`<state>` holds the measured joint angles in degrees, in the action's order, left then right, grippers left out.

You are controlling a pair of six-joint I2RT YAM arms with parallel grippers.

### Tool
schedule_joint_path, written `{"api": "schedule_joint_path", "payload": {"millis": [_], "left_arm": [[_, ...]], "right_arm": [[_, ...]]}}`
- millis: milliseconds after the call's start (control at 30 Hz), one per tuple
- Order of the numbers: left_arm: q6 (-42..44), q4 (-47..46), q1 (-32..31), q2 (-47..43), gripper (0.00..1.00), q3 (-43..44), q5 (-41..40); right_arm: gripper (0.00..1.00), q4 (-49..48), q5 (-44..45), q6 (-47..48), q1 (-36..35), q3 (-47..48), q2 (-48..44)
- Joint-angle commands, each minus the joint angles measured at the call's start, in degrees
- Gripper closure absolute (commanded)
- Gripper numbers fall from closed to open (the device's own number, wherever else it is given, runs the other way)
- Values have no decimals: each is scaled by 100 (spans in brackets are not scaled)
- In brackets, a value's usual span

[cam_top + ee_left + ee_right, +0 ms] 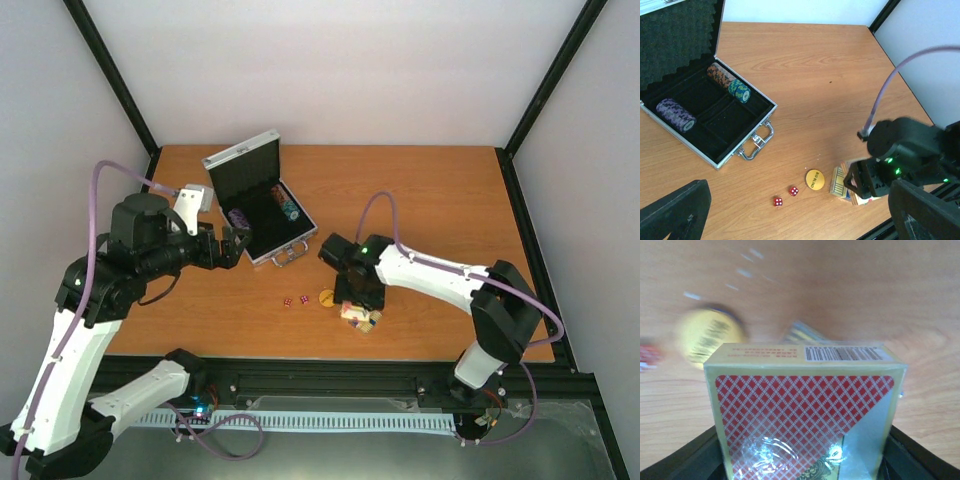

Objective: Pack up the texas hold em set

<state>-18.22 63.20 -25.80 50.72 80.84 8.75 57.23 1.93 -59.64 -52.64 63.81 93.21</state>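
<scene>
Silver case [262, 200] stands open at 11 o'clock on the bench [430, 190]. The left pincer [238, 245] hovers at its near edge, and the right pincer [356, 306] is low at 5 o'clock.

Left wrist view: three chip stacks [676, 115] already sit in the case. Two red dice [785, 196] and the yellow button [814, 179] lie loose at 6 o'clock. The left pincer is spread and empty.

Right wrist view: the right pincer clasps a card deck [805, 410], sharp against blurred wood. Packing is judged about half done.
</scene>
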Motion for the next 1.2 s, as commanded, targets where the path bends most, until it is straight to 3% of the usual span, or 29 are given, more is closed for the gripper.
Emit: {"api": "schedule_joint_path", "payload": {"millis": [0,400,567,667,933,1167], "left_arm": [[78,149,-39,-63,0,245,-70],[-79,103,-39,-309,0,656,-363],[-63,107,-39,-575,0,640,-608],[-62,60,-34,-772,0,590,-736],[-138,-20,-35,-1108,0,479,-786],[-55,114,-37,-1163,0,574,-974]], "right_arm": [[88,170,246,-64,-31,1349,20],[92,-1356,-390,-38,427,4547,2099],[92,-1430,-702,146,613,6864,3669],[92,-1606,-955,-25,694,7776,4420],[96,-3199,-913,-452,816,8006,5322],[96,-3821,-744,-525,815,8567,5916]]}}
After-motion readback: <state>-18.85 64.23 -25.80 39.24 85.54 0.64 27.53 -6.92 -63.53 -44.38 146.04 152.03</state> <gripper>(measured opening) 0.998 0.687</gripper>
